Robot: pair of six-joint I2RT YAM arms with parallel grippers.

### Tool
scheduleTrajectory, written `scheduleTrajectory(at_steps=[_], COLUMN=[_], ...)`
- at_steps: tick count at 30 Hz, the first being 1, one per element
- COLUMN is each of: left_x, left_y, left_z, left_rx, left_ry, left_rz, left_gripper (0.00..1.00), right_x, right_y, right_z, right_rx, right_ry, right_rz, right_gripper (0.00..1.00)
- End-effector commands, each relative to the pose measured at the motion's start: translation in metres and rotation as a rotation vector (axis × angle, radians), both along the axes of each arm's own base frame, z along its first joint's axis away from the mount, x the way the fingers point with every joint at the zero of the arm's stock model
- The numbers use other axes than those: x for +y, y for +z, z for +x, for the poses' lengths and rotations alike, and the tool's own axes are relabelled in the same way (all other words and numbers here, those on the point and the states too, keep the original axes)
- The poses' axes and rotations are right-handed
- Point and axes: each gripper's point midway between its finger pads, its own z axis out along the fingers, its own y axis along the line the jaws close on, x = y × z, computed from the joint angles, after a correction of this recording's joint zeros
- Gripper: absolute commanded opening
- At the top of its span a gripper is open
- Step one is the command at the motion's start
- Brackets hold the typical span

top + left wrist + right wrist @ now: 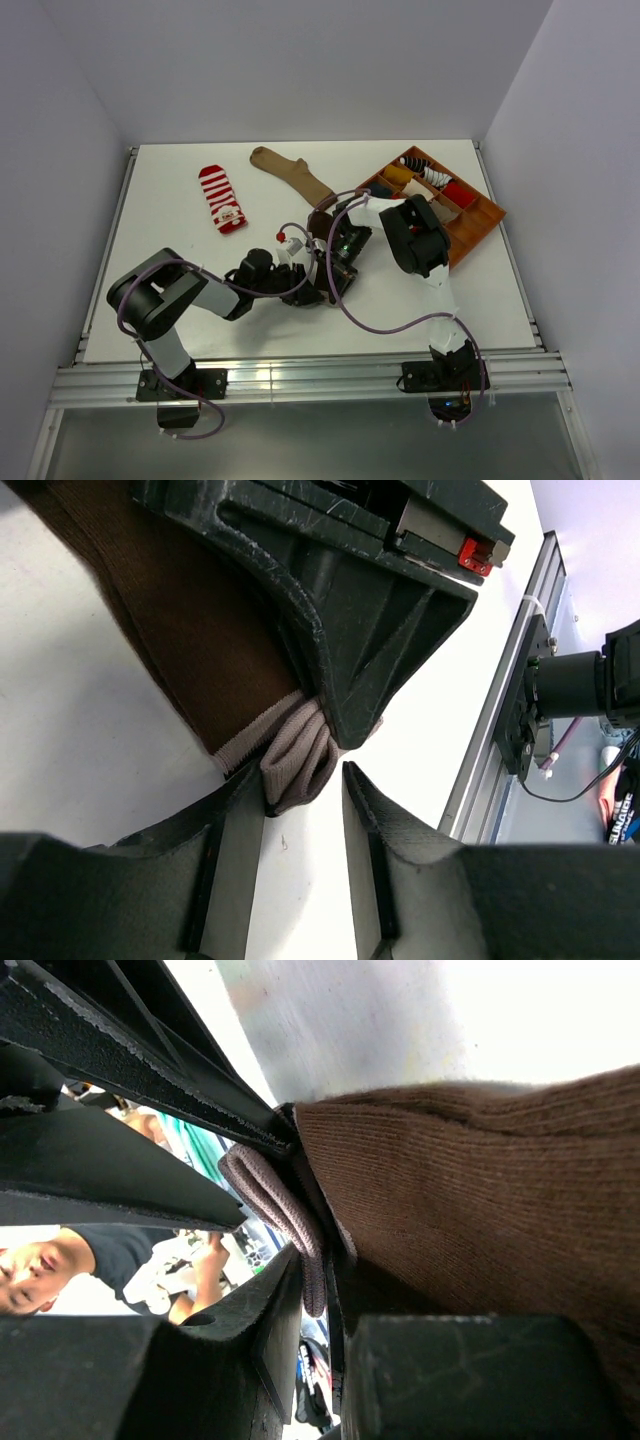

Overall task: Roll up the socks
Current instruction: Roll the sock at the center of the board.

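Observation:
A dark brown sock (195, 640) with a pale grey-tan cuff (295, 750) lies on the white table between my two grippers. In the top view the grippers mostly hide it. My right gripper (336, 262) is shut on the folded cuff (290, 1215), and its fingers show pinched on the fabric in the right wrist view (325, 1285). My left gripper (303, 288) is open. Its fingertips straddle the tip of the cuff in the left wrist view (305, 785) without clamping it. A red-and-white striped sock (222, 198) and a plain tan sock (292, 172) lie flat at the back.
An orange compartment tray (485, 222) holding several rolled socks stands at the back right, beside the right arm. The table's metal rail (500, 720) runs along the near edge. Purple cables loop over the table in front of the right arm.

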Motion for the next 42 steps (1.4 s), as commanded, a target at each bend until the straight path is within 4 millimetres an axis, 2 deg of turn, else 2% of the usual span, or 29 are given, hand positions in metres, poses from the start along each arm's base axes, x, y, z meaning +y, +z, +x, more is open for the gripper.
scheduleTrajectory(at_steps=[1,6,10,12,18,24,27,28,32,33,36,37,39,40,42], left_x=[-0.003,-0.005,-0.006,-0.005,0.003,0.009,0.01,0.01,0.016,0.018,0.024,0.024,0.024,0.022,0.018], left_y=[-0.002,-0.005,-0.009,-0.009,-0.019,-0.027,-0.027,-0.027,-0.025,-0.022,-0.016,-0.014,-0.009,-0.006,-0.002], left_z=[0.0,0.001,0.0,-0.002,-0.005,-0.009,-0.008,-0.01,-0.013,-0.011,-0.011,-0.01,-0.013,-0.013,-0.018], left_rx=[-0.002,0.02,0.06,0.082,0.17,0.253,0.302,0.324,0.415,0.433,0.52,0.536,0.595,0.612,0.682], left_ry=[0.001,0.009,0.014,0.016,0.046,0.076,0.098,0.095,0.113,0.127,0.143,0.148,0.149,0.152,0.145], left_rz=[0.001,0.019,0.035,0.04,0.124,0.187,0.203,0.209,0.223,0.212,0.174,0.17,0.162,0.154,0.126], left_gripper=[0.41,0.26,0.05,0.0,0.0,0.0,0.0,0.0,0.0,0.0,0.0,0.0,0.0,0.0,0.0], right_x=[0.003,0.002,0.002,0.001,-0.002,-0.004,-0.006,-0.008,-0.019,-0.023,-0.032,-0.034,-0.042,-0.04,-0.045], right_y=[0.003,0.002,0.002,0.002,-0.004,-0.001,0.001,-0.001,0.011,0.021,0.034,0.045,0.05,0.067,0.071], right_z=[0.007,0.007,0.009,0.01,0.019,0.027,0.035,0.044,0.064,0.072,0.088,0.097,0.103,0.112,0.111], right_rx=[0.008,0.009,-0.011,-0.023,-0.11,-0.176,-0.243,-0.305,-0.46,-0.51,-0.624,-0.692,-0.767,-0.854,-0.922], right_ry=[-0.014,-0.017,-0.014,-0.016,-0.031,-0.044,-0.068,-0.073,-0.123,-0.14,-0.152,-0.168,-0.159,-0.173,-0.163], right_rz=[0.018,0.013,0.007,-0.001,-0.048,-0.071,-0.089,-0.102,-0.149,-0.144,-0.158,-0.148,-0.161,-0.128,-0.108], right_gripper=[0.2,0.2,0.2,0.2,0.29,0.38,0.42,0.44,0.48,0.49,0.5,0.51,0.51,0.51,0.51])
